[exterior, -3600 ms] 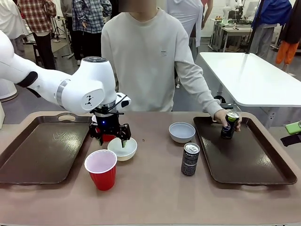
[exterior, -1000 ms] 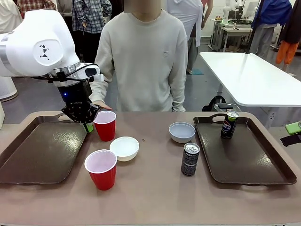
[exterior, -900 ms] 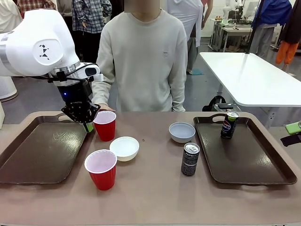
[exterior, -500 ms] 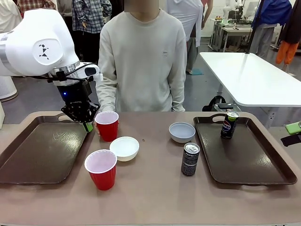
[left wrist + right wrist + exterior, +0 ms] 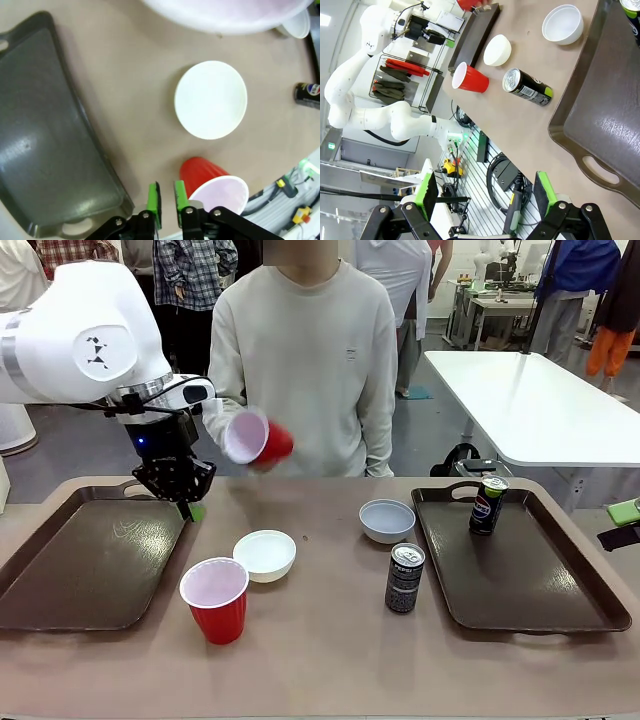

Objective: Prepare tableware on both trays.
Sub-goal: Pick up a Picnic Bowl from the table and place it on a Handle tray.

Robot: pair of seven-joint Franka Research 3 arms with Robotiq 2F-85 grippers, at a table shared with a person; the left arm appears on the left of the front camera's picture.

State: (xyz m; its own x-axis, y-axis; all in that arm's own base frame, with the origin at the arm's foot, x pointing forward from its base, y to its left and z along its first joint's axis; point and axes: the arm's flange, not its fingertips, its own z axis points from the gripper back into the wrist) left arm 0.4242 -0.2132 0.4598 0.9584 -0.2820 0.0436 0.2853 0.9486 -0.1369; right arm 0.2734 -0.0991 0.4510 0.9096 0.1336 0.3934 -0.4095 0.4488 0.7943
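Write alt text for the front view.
A person holds a tilted red cup beside the empty left tool. Another red cup, two bowls and a can stand between the left tray and the right tray, which bears a second can.

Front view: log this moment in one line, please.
left end effector: empty, beside left tray | tilted red cup: in air, off the table | right end effector: open, empty | right tray: one can

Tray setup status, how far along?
Done: one soda can stands on the right tray. In hand: the person holds a red cup tilted in the air. Left: the other can, both bowls and the second cup sit on the table; nothing on the left tray.
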